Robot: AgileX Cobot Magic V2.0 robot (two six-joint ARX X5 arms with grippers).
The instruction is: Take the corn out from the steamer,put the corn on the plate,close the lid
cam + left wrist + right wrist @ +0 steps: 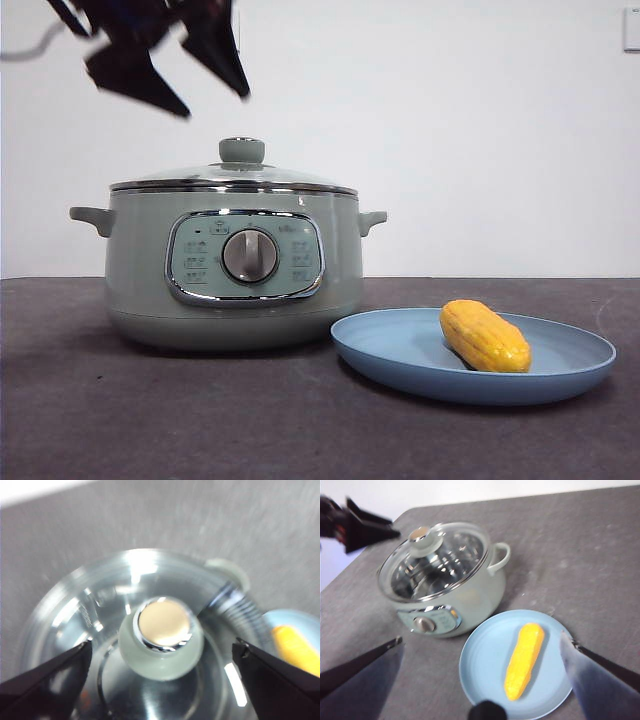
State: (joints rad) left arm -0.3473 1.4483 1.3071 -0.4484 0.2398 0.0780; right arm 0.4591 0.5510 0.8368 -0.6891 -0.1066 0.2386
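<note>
Left tool (215, 85) hangs open just above lid (235, 177) knob, lid seated on steamer (140, 270). Corn (484, 336) lies on plate (400, 350) beside steamer; right tool (482, 642) open, above plate.

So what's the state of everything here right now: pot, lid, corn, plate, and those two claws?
Steamer: upright on the table, closed.
Lid: seated on the steamer, nothing gripping it.
Corn: out of the steamer, lying on the plate.
Plate: beside the steamer, holding the corn.
Left gripper: open, above the lid's knob, holding nothing.
Right gripper: open, holding nothing, above the plate.
</note>
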